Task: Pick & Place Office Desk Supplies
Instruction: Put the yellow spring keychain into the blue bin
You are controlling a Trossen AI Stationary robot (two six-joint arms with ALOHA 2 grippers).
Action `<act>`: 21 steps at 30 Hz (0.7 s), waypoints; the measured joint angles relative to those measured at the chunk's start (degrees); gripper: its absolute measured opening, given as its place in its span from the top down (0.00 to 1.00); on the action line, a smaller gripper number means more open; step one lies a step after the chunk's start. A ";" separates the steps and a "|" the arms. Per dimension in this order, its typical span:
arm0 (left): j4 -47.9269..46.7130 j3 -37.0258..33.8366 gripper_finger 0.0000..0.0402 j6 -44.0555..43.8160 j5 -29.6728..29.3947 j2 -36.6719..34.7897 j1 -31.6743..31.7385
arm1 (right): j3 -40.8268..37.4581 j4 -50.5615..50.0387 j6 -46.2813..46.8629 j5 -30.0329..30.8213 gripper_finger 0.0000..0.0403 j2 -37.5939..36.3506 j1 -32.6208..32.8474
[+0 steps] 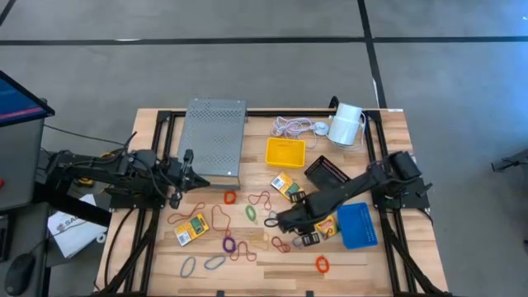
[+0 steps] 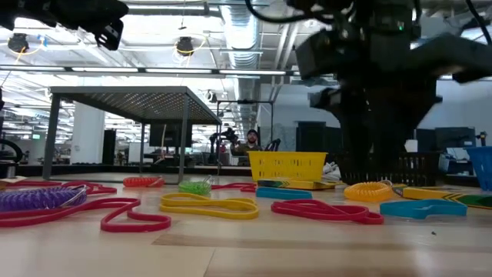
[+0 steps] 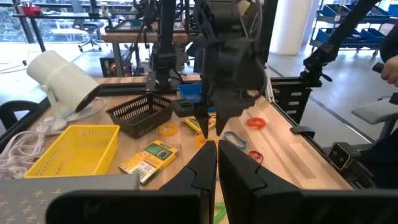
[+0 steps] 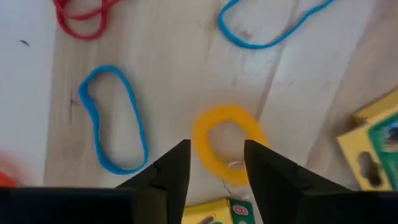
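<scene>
On the wooden counter (image 1: 388,264), the left claw (image 1: 176,196) hovers clenched and empty near the counter's left edge, in front of a grey perforated stand (image 1: 213,140). Beside it lies a crayon box (image 1: 191,229) among scattered bands (red, green, purple, blue). At centre sit the yellow tray (image 1: 285,152) and a second crayon box (image 1: 285,186); behind them, a white cord (image 1: 290,127) and white cylinder (image 1: 347,124). The black mesh tray (image 1: 327,172) lies just right of the yellow one. The right claw (image 4: 216,163) is low over the counter, its fingers (image 4: 171,171) parted and holding nothing, straddling a yellow band (image 4: 225,140) that lies flat beside a blue band (image 4: 113,118). The blue tray (image 1: 357,225) is farthest right, with an orange band (image 1: 322,264) in front of it.
</scene>
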 joint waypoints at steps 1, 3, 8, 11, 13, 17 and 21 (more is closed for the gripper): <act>0.17 0.00 0.97 -0.01 0.00 0.10 -0.01 | 0.02 -0.30 -0.01 0.03 0.65 0.57 0.08; 0.34 0.01 0.97 0.00 0.00 0.44 0.00 | 0.00 -0.82 -0.28 0.08 0.67 1.46 0.08; 0.83 0.01 0.97 -0.01 0.00 0.93 0.00 | -0.16 -0.44 -0.80 1.03 0.71 2.14 0.38; 1.15 0.01 0.97 0.00 0.00 1.19 0.00 | -0.24 0.12 -0.78 1.50 0.72 2.14 0.38; 1.13 0.01 0.97 0.00 0.00 1.21 0.00 | -0.24 0.50 -0.76 1.50 0.72 2.14 0.36; 1.13 0.01 0.97 0.00 0.00 1.19 0.00 | -0.25 0.68 -0.68 1.48 0.73 2.14 0.40; 1.11 0.01 0.97 0.00 0.00 1.19 0.00 | -0.33 -1.05 -0.66 0.78 0.73 2.14 0.40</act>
